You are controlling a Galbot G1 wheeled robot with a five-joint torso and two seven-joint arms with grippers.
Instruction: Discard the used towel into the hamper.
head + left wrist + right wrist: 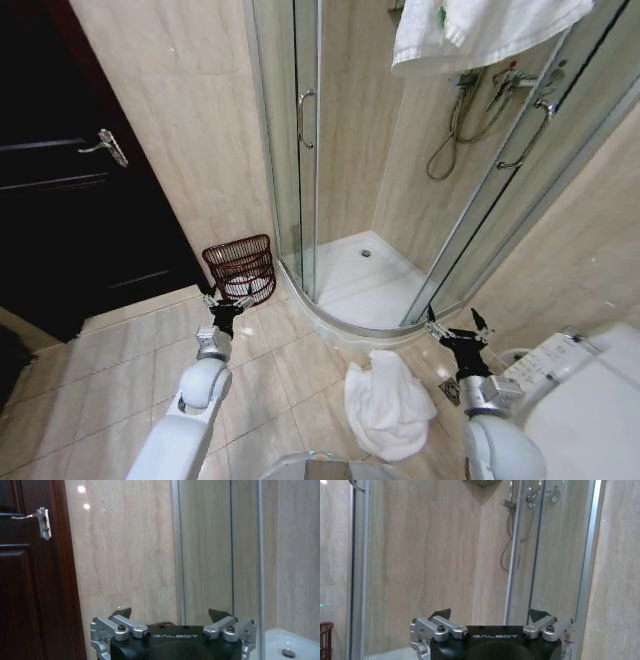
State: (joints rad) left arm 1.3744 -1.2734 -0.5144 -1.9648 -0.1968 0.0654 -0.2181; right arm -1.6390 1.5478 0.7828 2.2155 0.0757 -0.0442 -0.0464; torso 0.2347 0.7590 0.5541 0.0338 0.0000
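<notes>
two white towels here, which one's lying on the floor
The crumpled white towel on the floor tiles between the two arms, just outside the shower. The other white towel hangs up high over the shower enclosure.

The head view looks steeply down from above at the tiled bathroom floor, with both arms rising from the bottom edge, the shower enclosure (370, 250) filling the upper centre and the dark door (60, 180) at the left. The left wrist view sits low, facing level over the left gripper (172, 614) at the wall between the door and the shower frame. The right wrist view, equally low and level, looks over the right gripper (492, 614) into the shower. All three share the shower's glass and frame.
</notes>
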